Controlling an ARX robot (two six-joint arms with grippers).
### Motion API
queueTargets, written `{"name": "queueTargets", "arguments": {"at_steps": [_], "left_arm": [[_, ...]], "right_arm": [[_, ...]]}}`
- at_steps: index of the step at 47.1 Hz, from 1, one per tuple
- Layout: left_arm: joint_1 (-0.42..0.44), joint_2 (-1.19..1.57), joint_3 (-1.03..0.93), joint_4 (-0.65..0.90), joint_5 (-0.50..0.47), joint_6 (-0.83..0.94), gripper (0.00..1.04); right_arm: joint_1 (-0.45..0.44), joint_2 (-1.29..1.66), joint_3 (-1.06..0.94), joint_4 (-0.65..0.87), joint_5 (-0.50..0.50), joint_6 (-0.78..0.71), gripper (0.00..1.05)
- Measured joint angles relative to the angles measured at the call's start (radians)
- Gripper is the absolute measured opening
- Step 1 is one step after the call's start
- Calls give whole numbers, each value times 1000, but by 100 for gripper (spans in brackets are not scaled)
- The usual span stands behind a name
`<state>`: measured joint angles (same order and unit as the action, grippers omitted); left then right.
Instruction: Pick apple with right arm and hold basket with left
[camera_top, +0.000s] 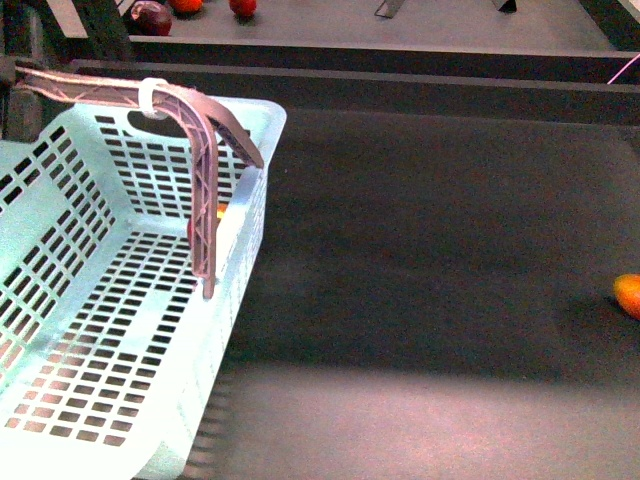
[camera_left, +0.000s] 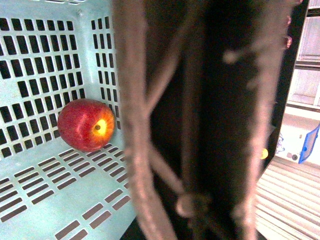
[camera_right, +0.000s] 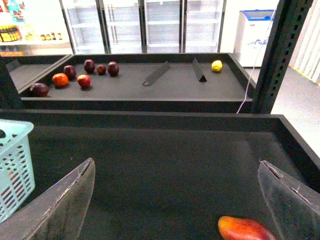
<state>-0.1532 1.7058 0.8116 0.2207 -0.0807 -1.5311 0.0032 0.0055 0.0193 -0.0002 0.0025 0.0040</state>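
Note:
The pale aqua slotted basket (camera_top: 90, 200) stands at the left on the dark surface. My left gripper (camera_top: 230, 225) is shut on its right-hand wall, one finger (camera_top: 205, 240) reaching down inside. The left wrist view shows the basket floor (camera_left: 40, 190) with the glossy red apple (camera_left: 87, 125) lying in a corner, yellow patch facing the camera; blurred fingers (camera_left: 135, 150) fill the rest. Through the slots a sliver of the apple (camera_top: 222, 211) shows. My right gripper (camera_right: 177, 200) is open above the dark surface, holding nothing, with the basket's corner (camera_right: 12, 165) off to its side.
An orange-red elongated fruit (camera_top: 628, 295) lies at the right edge, close to one right finger (camera_right: 292, 200). Beyond a raised ledge, a back shelf holds several red and dark fruits (camera_right: 75, 77), a yellow one (camera_right: 216, 65) and two dividers (camera_right: 156, 74). A black post (camera_right: 280, 50) stands right.

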Motion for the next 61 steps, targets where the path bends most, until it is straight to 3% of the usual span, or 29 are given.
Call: {"name": "queueTargets", "arguments": {"at_steps": [28, 36, 43, 51, 61], "left_arm": [[41, 6, -75, 48, 45, 29, 5], [43, -28, -113, 34, 47, 21, 30], [31, -94, -132, 5, 19, -10, 58], [11, -298, -162, -135, -45, -65, 99], [12, -522, -196, -327, -81, -86, 98]], "right_arm": [[0, 0, 0, 0, 0, 0, 96], [0, 0, 0, 0, 0, 0, 96], [0, 0, 0, 0, 0, 0, 96], [0, 0, 0, 0, 0, 0, 96], [0, 0, 0, 0, 0, 0, 96]]}}
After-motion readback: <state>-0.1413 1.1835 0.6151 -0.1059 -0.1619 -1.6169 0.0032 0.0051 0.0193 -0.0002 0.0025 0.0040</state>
